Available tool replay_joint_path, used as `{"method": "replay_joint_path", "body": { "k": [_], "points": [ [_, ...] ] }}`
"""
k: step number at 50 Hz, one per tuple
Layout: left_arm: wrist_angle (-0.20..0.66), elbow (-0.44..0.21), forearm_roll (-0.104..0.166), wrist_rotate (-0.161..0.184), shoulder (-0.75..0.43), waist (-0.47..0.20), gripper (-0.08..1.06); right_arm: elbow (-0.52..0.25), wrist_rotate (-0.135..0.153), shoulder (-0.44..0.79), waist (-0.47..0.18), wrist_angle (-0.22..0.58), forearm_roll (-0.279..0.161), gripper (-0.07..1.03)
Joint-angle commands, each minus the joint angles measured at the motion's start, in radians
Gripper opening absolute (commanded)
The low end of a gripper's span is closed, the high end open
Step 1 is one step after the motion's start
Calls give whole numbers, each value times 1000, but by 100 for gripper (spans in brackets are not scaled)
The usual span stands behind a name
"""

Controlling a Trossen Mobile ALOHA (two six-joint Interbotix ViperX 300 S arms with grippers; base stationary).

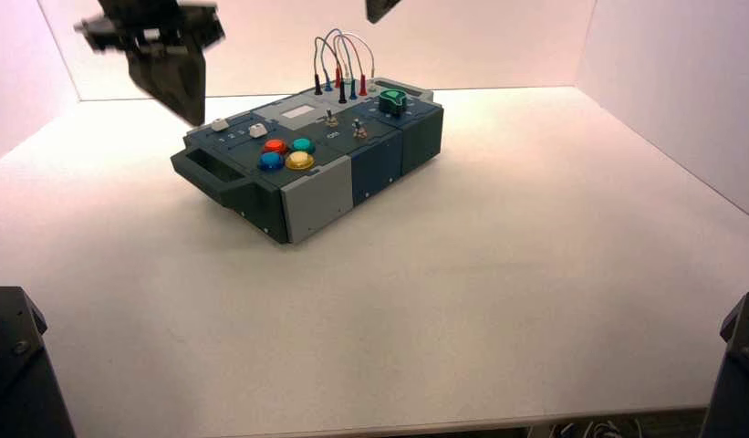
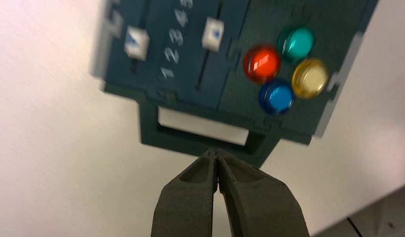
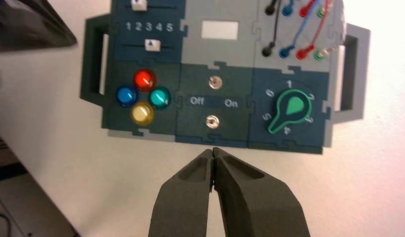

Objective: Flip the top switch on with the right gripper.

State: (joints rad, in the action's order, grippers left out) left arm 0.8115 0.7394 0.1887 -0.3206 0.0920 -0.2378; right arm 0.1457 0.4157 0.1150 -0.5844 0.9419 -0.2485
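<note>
Four buttons [image 3: 143, 96], two toggle switches [image 3: 215, 82], one knob [image 3: 291, 108]

I register four coloured buttons [image 3: 143, 96], two white sliders [image 3: 152, 45], a green knob [image 3: 293, 108], and wires [image 3: 317, 24].

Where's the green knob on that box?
In the high view, the green knob sits at the box's far right end, just right of the colourful wires and beyond both toggle switches.
</note>
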Motion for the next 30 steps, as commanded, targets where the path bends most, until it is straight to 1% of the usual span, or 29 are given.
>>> {"method": "replay_joint_path", "body": {
  "k": [1,3,4,7,14,25,27,30],
  "points": [
    [5,-26,2,3,-31,-5,-3,-48,35,2,-3,5,-44,-2],
    [3,-28,2,3,-40,-5,-3,-49,51,8,-3,6,-57,-2],
    [2,-28,2,3,-41,-5,-3,-49,52,11,-3,8,-60,-2],
    [-5,-29,2,3,-49,-5,-3,-51,77,20,-3,8,-75,-2],
    [-49,-25,-2,3,-61,-3,-3,-58,112,43,-3,14,-91,-2],
    [-120,-20,-5,3,-69,6,-3,-63,124,61,-5,14,-91,-2],
    [-133,-17,-5,3,-74,6,-3,-66,130,64,-3,14,-91,-2],
    [-146,-17,-9,3,-86,9,-3,-71,132,66,-5,17,-91,-2]
  ]
}}
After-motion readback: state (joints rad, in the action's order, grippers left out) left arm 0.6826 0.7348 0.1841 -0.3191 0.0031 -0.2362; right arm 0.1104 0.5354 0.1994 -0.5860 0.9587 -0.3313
